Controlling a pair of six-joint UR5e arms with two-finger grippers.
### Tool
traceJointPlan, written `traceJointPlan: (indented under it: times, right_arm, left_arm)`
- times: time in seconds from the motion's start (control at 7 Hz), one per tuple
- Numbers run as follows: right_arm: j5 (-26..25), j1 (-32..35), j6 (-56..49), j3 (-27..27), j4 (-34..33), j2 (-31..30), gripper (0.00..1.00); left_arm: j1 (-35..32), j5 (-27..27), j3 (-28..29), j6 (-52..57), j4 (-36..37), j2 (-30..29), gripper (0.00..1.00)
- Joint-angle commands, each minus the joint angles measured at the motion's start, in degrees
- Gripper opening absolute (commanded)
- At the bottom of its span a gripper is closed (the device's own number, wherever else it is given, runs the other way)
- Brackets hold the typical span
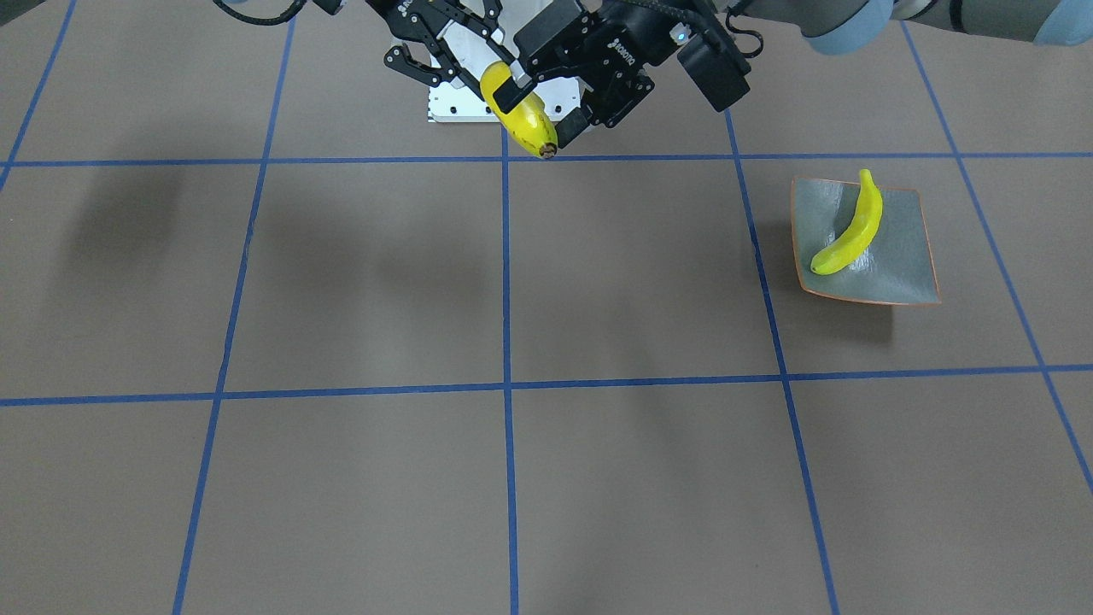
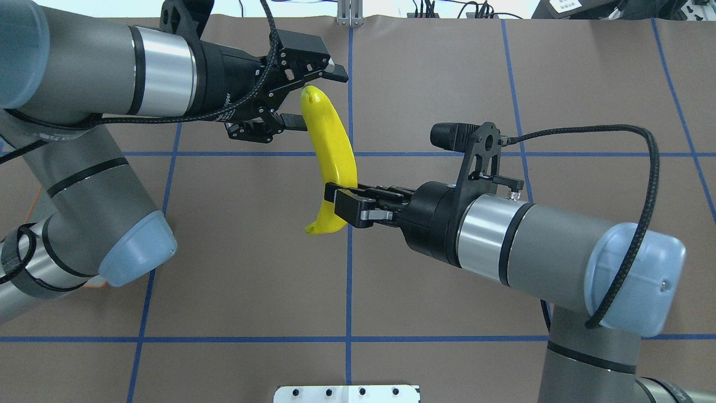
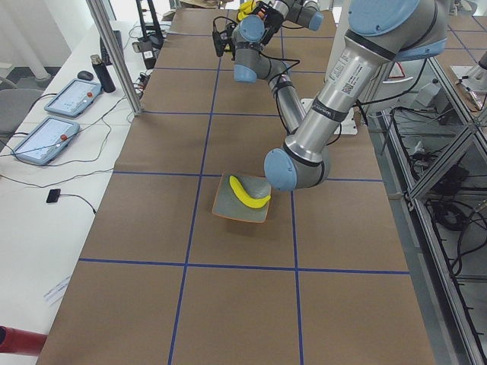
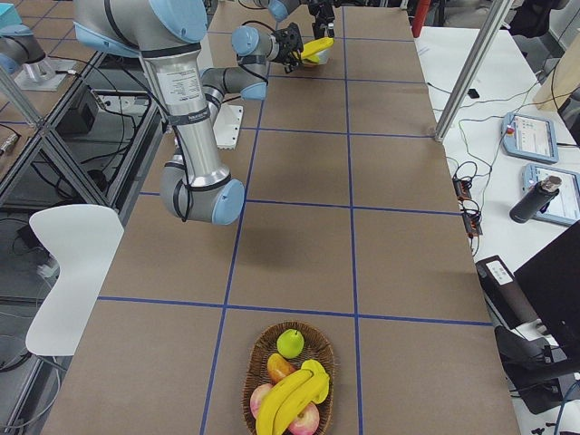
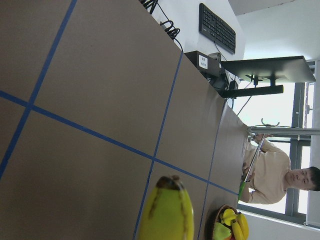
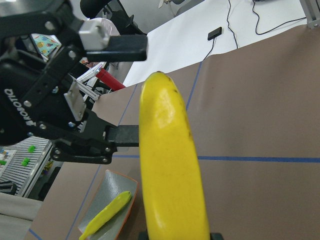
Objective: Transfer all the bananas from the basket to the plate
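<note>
While the right pincer (image 2: 338, 202) is clamped on the lower part of a banana (image 2: 333, 145) held above the worktop (image 2: 447, 84), the left pincer (image 2: 316, 96) is spread open around its dark tip, a second banana (image 1: 850, 235) is seen on the plate (image 1: 897, 269), and further bananas (image 4: 290, 399) are seen in the basket (image 4: 256, 349).

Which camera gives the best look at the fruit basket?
The exterior right view: the basket sits nearly whole at that picture's bottom edge, with bananas and other fruit inside. The left wrist view catches only a small, far-off slice of it at its bottom edge. The other four views do not show it.
</note>
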Motion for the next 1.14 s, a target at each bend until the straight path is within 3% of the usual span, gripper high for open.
traceJointPlan:
  times: [0.0,0.14,0.86,1.0]
  right_arm:
    - [-0.83,-0.65,0.0,0.18,0.06,0.24,0.0]
    - [-0.83,-0.65,-0.09,0.18,0.06,0.5,0.0]
    - [-0.75,-0.65,-0.79,0.0,0.06,0.59,0.0]
    - [-0.75,-0.65,-0.88,0.0,0.06,0.59,0.0]
  left_arm:
    - [0.76,0.01,1.33,0.03,-2.32,0.07,0.75]
    - [0.85,0.01,1.34,0.12,-2.68,0.25,0.67]
    - [1.46,0.01,1.34,0.12,-4.27,0.69,0.64]
    - [1.47,0.01,1.25,0.12,-4.35,0.77,0.4]
